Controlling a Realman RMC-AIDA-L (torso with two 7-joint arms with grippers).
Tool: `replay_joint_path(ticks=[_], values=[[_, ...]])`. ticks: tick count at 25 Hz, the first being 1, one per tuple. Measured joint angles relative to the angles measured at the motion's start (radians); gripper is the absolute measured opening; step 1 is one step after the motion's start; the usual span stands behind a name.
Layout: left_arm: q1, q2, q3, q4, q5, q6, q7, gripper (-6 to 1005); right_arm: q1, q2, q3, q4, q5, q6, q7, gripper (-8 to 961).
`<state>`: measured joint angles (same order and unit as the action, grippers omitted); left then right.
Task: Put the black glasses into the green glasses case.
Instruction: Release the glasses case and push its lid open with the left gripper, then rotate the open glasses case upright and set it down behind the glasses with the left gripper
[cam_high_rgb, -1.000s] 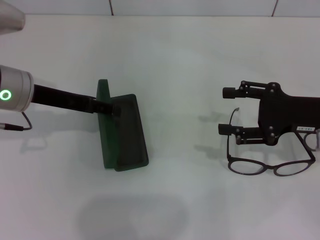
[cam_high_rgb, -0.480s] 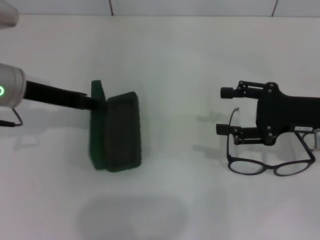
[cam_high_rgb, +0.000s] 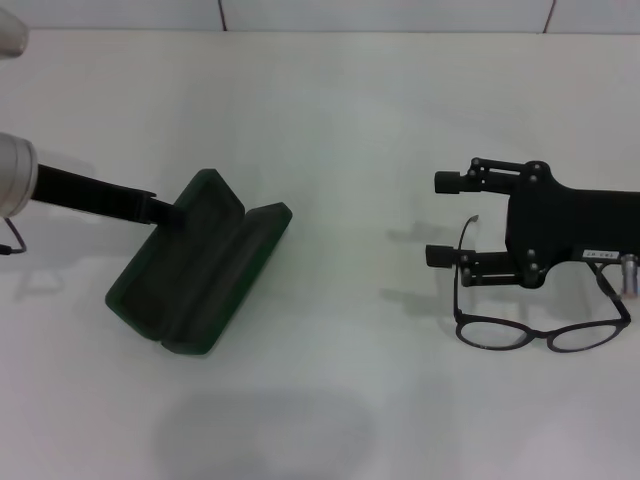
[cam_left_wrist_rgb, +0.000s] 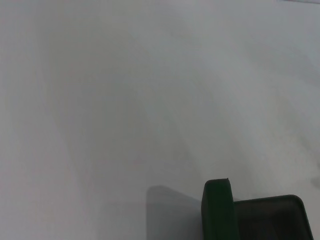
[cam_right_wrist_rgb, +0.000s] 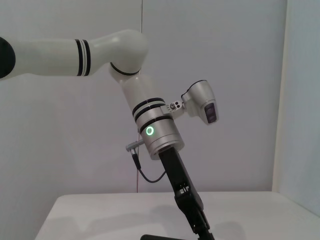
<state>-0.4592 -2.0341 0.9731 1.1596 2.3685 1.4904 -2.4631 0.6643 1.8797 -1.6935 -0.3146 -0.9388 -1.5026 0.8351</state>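
The green glasses case (cam_high_rgb: 195, 272) lies open and slantwise on the white table at the left, its dark lining facing up. My left gripper (cam_high_rgb: 166, 212) is at the case's far edge and is closing on the lid's rim. The left wrist view shows one corner of the case (cam_left_wrist_rgb: 218, 210). The black glasses (cam_high_rgb: 540, 331) lie on the table at the right, lenses toward the front. One temple arm reaches up between the fingers of my right gripper (cam_high_rgb: 441, 220). The right gripper is open and empty, just behind the glasses.
The white table (cam_high_rgb: 340, 130) ends at a tiled wall at the back. The right wrist view shows my left arm (cam_right_wrist_rgb: 160, 137) reaching down to the table, with the case's edge (cam_right_wrist_rgb: 156, 236) at the bottom.
My left gripper has drawn back to the left. The case has swung from standing on edge to lying open and slantwise. The right gripper has crept slightly left.
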Motion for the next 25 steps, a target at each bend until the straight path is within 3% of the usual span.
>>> replay_joint_path(ticks=[2, 9, 17, 22, 25], values=[[-0.002, 0.003, 0.002, 0.000, 0.000, 0.001, 0.013, 220, 0.000, 0.001, 0.000, -0.004, 0.000, 0.001, 0.000, 759], [-0.031, 0.005, -0.002, 0.010, -0.011, 0.000, 0.107, 198, -0.009, 0.006, -0.001, -0.042, -0.078, -0.010, -0.003, 758], [-0.171, -0.001, -0.033, -0.009, -0.014, -0.064, 0.311, 220, -0.024, 0.027, -0.005, -0.070, -0.142, -0.011, -0.006, 757], [-0.240, -0.026, 0.043, -0.014, -0.013, -0.140, 0.489, 234, -0.010, 0.015, -0.003, -0.079, -0.191, -0.041, -0.003, 757], [-0.273, -0.038, 0.163, -0.015, -0.003, -0.236, 0.582, 243, 0.004, 0.007, -0.001, -0.086, -0.250, -0.049, -0.001, 757]])
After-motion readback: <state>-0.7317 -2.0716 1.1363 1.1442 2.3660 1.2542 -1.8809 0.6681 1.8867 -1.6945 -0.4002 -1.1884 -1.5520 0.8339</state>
